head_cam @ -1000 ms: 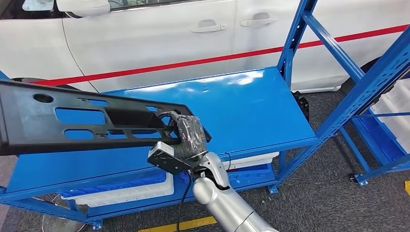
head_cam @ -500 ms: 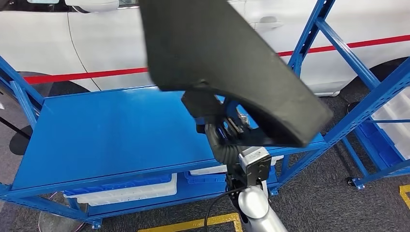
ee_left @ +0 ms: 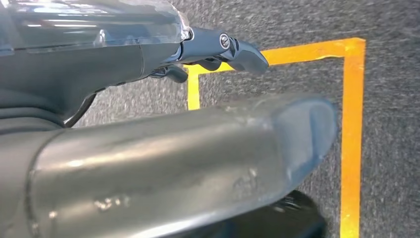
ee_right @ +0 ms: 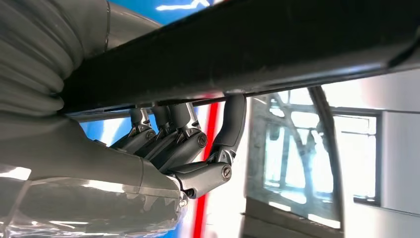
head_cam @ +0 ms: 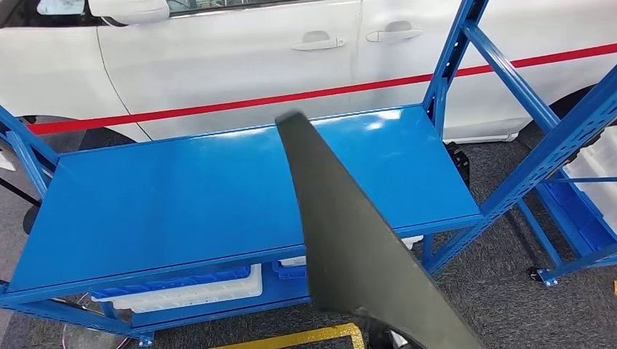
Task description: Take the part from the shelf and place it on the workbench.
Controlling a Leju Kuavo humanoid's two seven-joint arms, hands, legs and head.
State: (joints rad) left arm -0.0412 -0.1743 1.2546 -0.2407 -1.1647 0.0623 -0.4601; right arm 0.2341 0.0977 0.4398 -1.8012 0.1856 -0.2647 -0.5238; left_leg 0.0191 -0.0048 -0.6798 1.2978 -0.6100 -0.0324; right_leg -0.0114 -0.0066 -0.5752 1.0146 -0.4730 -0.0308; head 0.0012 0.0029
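Right hand (ee_right: 168, 148) curled onto black part (head_cam: 349, 247), held in air over near edge of blue counter (head_cam: 167, 203), long end tilted toward car (head_cam: 240, 58). Left hand (ee_left: 163, 134) hanging over floor, holding nothing, spread unclear. Risk: one-ended grasp, part may swing, clip shelf post (head_cam: 451, 65) or slip.

No readable writing anywhere. The white car body (head_cam: 233, 65) behind the blue steel workbench top (head_cam: 174, 196) carries a plain red stripe (head_cam: 218, 109), no lettering on it. The yellow floor tape (ee_left: 352, 124) beside the workbench is a bare line marking, no characters. The flat black plastic part (head_cam: 356, 247) shows no label, brand or number.
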